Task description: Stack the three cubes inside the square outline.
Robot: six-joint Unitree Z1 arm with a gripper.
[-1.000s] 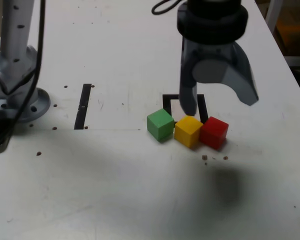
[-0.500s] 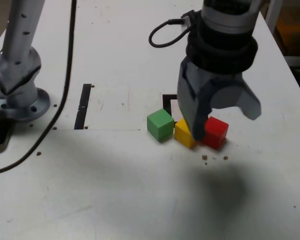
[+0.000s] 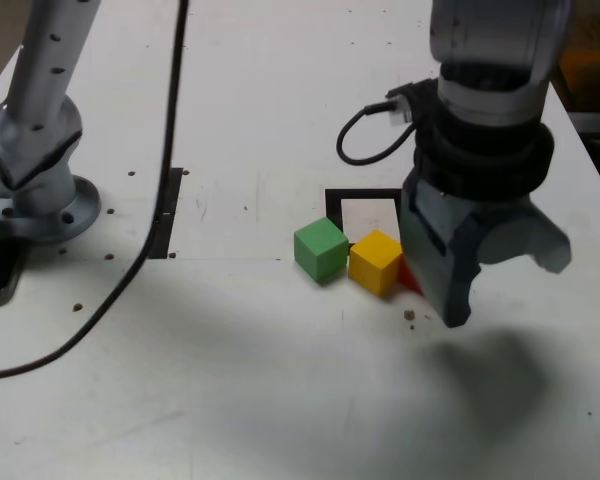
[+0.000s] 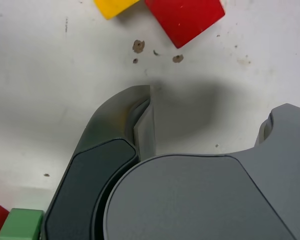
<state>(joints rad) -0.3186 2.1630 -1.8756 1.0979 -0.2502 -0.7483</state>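
While the tool (image 3: 500,285) hangs wide open and empty, the scuffed white table (image 3: 260,380) shows dark specks (image 4: 138,46).

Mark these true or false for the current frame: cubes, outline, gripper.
1. The green cube sits inside the square outline. False: it rests on the table just outside it, at the outline's near corner on the exterior view's left.
2. The gripper is open and holds nothing. True.
3. The cubes are stacked. False: all rest on the table, side by side.
4. The yellow cube lies between the green cube and the red cube. True.
5. The outline's white centre is empty. True.
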